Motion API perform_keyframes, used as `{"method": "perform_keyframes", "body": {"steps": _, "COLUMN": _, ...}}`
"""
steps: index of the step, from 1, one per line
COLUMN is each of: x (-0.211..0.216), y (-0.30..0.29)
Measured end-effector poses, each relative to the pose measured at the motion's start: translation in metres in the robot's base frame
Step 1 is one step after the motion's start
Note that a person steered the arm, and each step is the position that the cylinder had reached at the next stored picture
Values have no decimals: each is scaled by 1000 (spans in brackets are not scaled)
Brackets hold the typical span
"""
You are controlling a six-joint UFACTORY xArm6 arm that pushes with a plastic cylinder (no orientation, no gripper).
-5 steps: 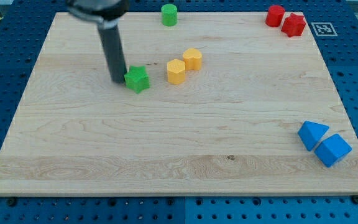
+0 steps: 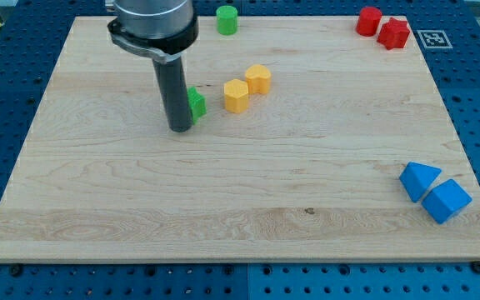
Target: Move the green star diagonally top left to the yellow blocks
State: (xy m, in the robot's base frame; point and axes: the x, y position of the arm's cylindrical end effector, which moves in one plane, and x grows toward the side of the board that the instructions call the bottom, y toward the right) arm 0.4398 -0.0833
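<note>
My tip (image 2: 180, 128) at green star's (image 2: 197, 103) lower left, seemingly touching, holding nothing, yellow blocks (image 2: 247, 88) right.

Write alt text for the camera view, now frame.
My tip sits against the green star, hiding its left part, left of two yellow blocks on a wooden board. Red blocks sit top right, blue blocks bottom right.

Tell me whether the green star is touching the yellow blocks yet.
Not touching. Bare wood shows between the green star and the nearer yellow block. My tip sits at the star's lower left, partly hiding it.
</note>
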Motion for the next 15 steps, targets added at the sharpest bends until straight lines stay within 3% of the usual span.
{"method": "perform_keyframes", "body": {"steps": 2, "x": -7, "y": 9}}
{"method": "perform_keyframes", "body": {"steps": 10, "x": -175, "y": 3}}
{"method": "perform_keyframes", "body": {"steps": 12, "x": -184, "y": -71}}
{"method": "perform_keyframes", "body": {"steps": 13, "x": -213, "y": -77}}
{"method": "perform_keyframes", "body": {"steps": 15, "x": -221, "y": -58}}
